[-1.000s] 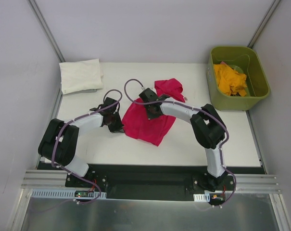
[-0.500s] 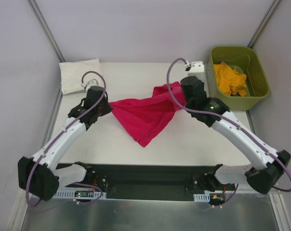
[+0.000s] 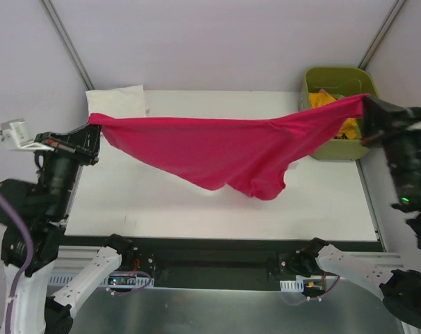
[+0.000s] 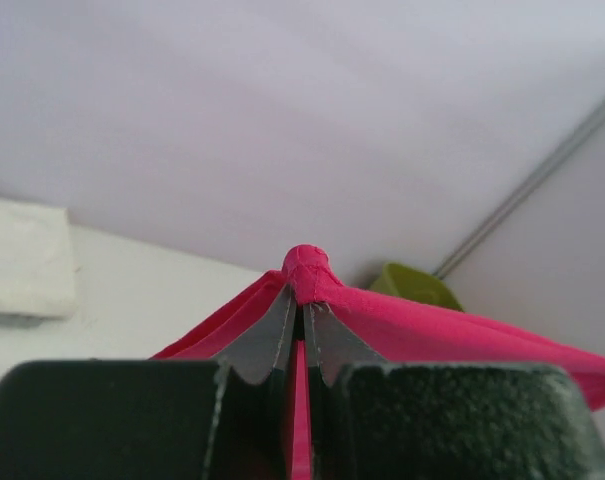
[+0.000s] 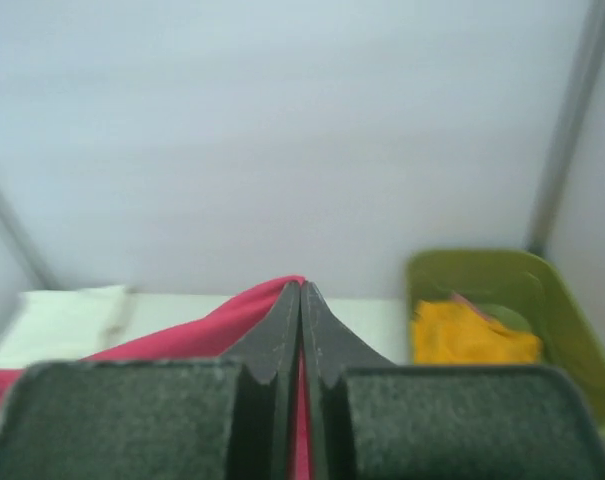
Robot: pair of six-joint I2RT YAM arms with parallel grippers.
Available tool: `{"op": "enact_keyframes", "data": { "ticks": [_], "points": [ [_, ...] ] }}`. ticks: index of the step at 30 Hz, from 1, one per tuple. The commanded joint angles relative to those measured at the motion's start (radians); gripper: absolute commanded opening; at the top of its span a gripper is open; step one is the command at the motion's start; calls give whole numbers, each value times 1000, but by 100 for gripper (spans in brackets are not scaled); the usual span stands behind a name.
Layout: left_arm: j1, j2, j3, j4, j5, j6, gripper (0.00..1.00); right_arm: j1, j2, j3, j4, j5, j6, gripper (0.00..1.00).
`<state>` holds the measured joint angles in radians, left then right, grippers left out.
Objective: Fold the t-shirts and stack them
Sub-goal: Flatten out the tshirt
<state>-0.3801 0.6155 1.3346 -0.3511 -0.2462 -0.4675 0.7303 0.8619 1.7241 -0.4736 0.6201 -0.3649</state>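
Above the counter (image 3: 168, 202), the red t-shirt (image 3: 217, 149) hangs stretched left to right between the left gripper (image 3: 92, 124) and right gripper (image 3: 367, 103), both jaws pinching its edge, so spreading is in hand and lowering it flat for folding should follow.

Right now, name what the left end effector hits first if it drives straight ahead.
Beyond the shirt it grips, the left end effector probably meets the back wall, left of the bin; depth unclear.
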Motion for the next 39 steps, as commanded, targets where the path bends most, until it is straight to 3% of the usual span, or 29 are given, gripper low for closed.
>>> {"op": "enact_keyframes", "data": {
  "ticks": [1, 6, 11, 16, 21, 23, 24, 27, 32, 34, 39],
  "points": [
    [-3, -68, 101, 73, 232, 62, 0, -3, -47, 201, -126, -415, 84, 1],
    [-3, -96, 202, 73, 410, 75, 0, -5, -92, 276, -148, -566, 145, 1],
    [-3, -70, 288, 73, 447, 76, 0, -12, -83, 345, -171, -556, 132, 1],
    [-3, 25, 273, 72, 386, 82, 0, -15, -47, 329, -133, -268, 25, 1],
    [-3, 157, 186, 58, 136, 138, 0, -14, 78, 155, -8, 185, -242, 1],
    [-3, 245, 149, 46, 14, 170, 0, -41, 162, 83, 87, 254, -330, 1],
    [-3, 280, 105, 38, -142, 171, 0, -69, 192, 30, 98, 227, -313, 1],
    [10, 433, 11, 32, -267, 161, 0, -204, 310, -72, 90, 79, -226, 1],
    [218, 801, -49, 35, -3, 52, 0, -417, 633, -101, 101, -141, -37, 1],
    [263, 1014, 17, 8, 109, 47, 0, -457, 801, -43, 92, -267, 1, 1],
    [307, 1280, 161, 1, 312, 36, 0, -485, 1095, 146, 15, -353, 9, 1]
  ]
}}
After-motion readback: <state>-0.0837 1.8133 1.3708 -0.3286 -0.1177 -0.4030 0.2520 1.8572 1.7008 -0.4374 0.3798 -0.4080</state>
